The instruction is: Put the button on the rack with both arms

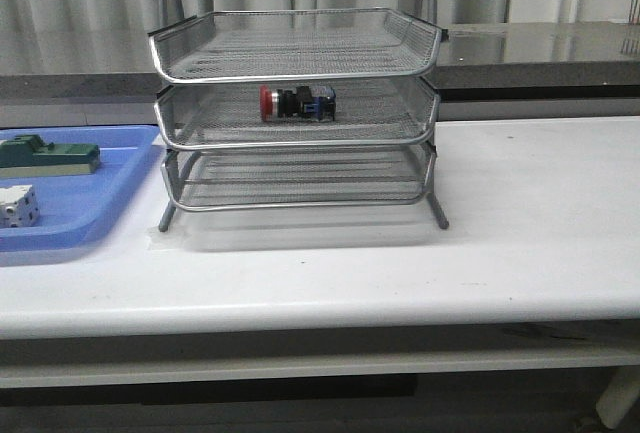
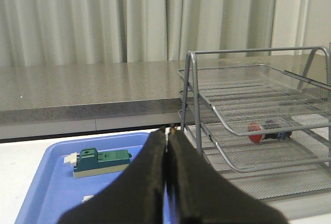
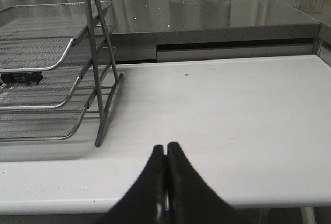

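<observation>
Both grippers have their fingers pressed together with nothing between them: left gripper (image 2: 166,146) over the near edge of the blue tray (image 2: 49,182), right gripper (image 3: 165,157) over bare white table (image 3: 232,115), well clear of the rack (image 3: 98,79). Neither arm appears in the front view. Button (image 1: 297,102) lies on its side in the middle tier of the rack (image 1: 300,123), red head toward the robot's left, blue end toward its right, roughly centred between the tier's side rims. Top and bottom tiers hold nothing. Rack stands on thin legs near the middle of the table (image 1: 540,213); open surface extends to its right and in front, while the blue tray (image 1: 70,228) sits just beside it on the left. Front view shows a green block (image 1: 50,156) and a white dotted cube (image 1: 18,205) in the tray. Left wrist view shows the button (image 2: 265,131) and the green block (image 2: 99,161). Right wrist view catches only the rack's right end, the button showing at the picture's left edge, below the top tier's rim.
</observation>
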You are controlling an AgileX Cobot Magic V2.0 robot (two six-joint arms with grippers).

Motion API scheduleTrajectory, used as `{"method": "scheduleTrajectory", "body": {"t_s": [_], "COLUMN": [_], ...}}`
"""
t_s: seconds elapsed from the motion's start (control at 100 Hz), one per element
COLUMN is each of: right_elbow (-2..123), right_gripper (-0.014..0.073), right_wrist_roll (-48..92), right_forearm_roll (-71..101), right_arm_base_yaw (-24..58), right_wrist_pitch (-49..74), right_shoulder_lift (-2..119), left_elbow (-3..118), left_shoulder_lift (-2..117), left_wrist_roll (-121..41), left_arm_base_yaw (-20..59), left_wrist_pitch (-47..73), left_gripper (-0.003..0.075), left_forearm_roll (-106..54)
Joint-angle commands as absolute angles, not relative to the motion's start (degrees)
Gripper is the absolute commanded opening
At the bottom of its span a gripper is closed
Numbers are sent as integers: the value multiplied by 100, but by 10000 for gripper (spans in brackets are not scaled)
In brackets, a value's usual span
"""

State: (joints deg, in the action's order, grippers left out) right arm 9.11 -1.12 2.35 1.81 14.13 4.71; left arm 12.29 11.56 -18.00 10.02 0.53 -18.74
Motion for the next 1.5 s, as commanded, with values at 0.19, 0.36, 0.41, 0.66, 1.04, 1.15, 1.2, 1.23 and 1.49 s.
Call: {"method": "scheduleTrajectory", "body": {"t_s": [0.19, 0.36, 0.41, 0.66, 1.04, 1.15, 1.2, 1.23, 1.49], "right_elbow": [495, 227, 133, -50, -50, -50, -50, -50, -50], "right_gripper": [-57, -57, -57, -57, -57, -57, -57, -57, -57], "right_wrist_roll": [-41, -47, -47, -47, -51, -51, -51, -51, -51], "right_forearm_roll": [293, 293, 293, 99, 76, 76, 76, 76, 76], "right_arm_base_yaw": [102, 102, 102, 102, 102, 102, 102, 102, 102], "right_wrist_pitch": [735, 374, 224, 0, 47, 47, 47, 47, 47], "right_shoulder_lift": [-170, -170, -170, -170, -170, -170, -170, -170, -170], "left_elbow": [1395, 1395, 1395, 1395, 1395, 1395, 1395, 1395, 1395], "left_shoulder_lift": [1197, 1197, 1197, 1197, 1197, 1197, 1197, 1197, 1197], "left_wrist_roll": [-1740, -1740, -1740, -1740, -1740, -1740, -1740, -1740, -1740], "left_arm_base_yaw": [988, 988, 988, 988, 988, 988, 988, 988, 988], "left_wrist_pitch": [-387, -387, -387, -387, -387, -387, -387, -387, -387], "left_gripper": [-21, -21, -21, -21, -21, -21, -21, -21, -21], "left_forearm_roll": [-1911, -1911, -1911, -1911, -1911, -1911, -1911, -1911, -1911]}}
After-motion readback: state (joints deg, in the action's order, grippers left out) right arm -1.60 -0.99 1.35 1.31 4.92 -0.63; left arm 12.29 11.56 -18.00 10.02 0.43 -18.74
